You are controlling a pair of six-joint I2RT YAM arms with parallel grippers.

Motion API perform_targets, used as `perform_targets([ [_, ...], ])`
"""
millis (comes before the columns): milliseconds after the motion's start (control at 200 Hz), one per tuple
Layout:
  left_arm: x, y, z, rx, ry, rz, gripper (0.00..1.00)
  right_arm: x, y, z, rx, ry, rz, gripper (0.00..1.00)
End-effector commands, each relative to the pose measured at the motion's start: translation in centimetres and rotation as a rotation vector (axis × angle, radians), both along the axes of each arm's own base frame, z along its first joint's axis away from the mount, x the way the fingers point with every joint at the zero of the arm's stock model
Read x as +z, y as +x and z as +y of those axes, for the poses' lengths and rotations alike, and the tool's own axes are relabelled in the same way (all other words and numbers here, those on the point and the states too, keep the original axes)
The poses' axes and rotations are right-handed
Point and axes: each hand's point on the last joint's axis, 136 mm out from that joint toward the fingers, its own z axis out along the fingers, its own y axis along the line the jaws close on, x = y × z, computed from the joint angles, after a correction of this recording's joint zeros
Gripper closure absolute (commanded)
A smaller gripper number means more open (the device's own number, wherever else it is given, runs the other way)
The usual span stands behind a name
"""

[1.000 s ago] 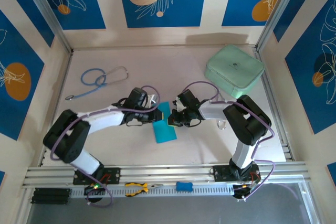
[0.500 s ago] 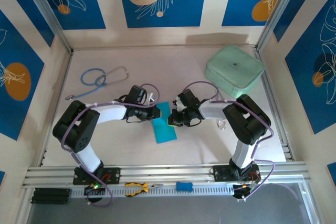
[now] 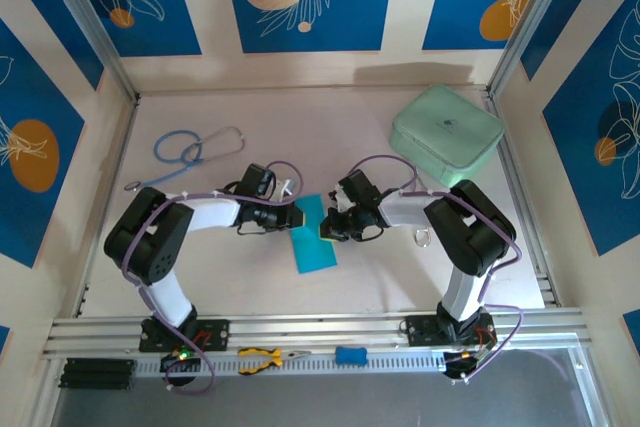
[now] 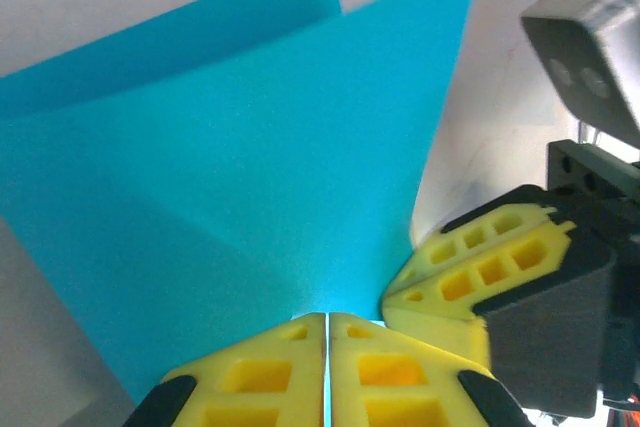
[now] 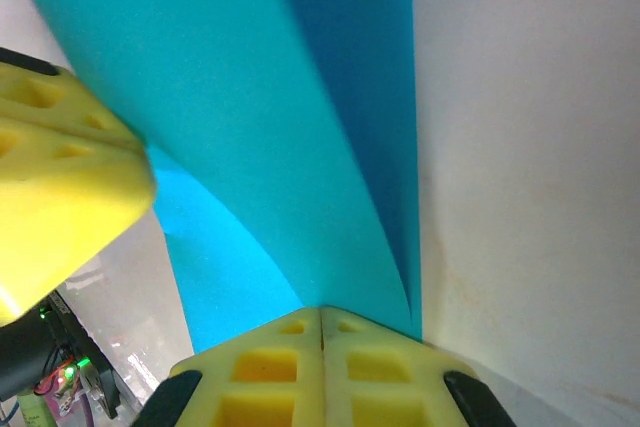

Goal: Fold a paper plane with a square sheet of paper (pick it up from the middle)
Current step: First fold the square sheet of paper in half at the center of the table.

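The square sheet of paper (image 3: 314, 239) is bright cyan, folded and partly lifted at the table's middle. My left gripper (image 3: 297, 215) is at its upper left edge and my right gripper (image 3: 327, 230) at its upper right edge, close together. In the left wrist view the yellow jaws (image 4: 328, 319) are shut with a thin strip of cyan paper (image 4: 250, 147) between them, and the right gripper's fingers (image 4: 480, 267) sit just beside. In the right wrist view the jaws (image 5: 321, 312) are shut on the paper's (image 5: 230, 97) edge, which curves up from them.
A mint-green case (image 3: 446, 133) lies at the back right. A blue-tubed stethoscope (image 3: 190, 152) lies at the back left. Yellow pliers (image 3: 265, 357) and a small blue block (image 3: 350, 355) rest on the front rail. A small metal ring (image 3: 424, 238) lies by the right arm.
The left arm's elbow has swung inward and its gripper has edged slightly left at the paper's edge. The right arm and the paper have barely moved.
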Motion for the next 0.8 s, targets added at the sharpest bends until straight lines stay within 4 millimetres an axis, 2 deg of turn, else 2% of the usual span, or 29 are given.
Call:
perform_targets([
  [0, -1.3, -0.2, 0.5, -0.021, 0.019, -0.001, 0.89, -4.2, -3.1, -3.6, -0.021, -0.179, 0.134, 1.00],
  [315, -4.1, -1.0, 1.8, 0.001, 0.077, 0.048, 0.89, -4.3, -3.3, -3.6, -0.019, -0.180, 0.136, 1.00],
  [425, -3.2, -0.8, 1.7, 0.003, 0.061, 0.037, 0.88, -4.2, -3.3, -3.6, -0.020, -0.178, 0.134, 1.00],
  [645, 0.4, 0.8, 0.9, 0.001, 0.009, -0.027, 0.87, -4.1, -3.3, -3.7, -0.021, -0.180, 0.132, 1.00],
  [795, 0.7, 1.6, 0.9, 0.021, -0.014, -0.028, 0.87, -4.1, -3.2, -3.7, -0.022, -0.180, 0.132, 1.00],
])
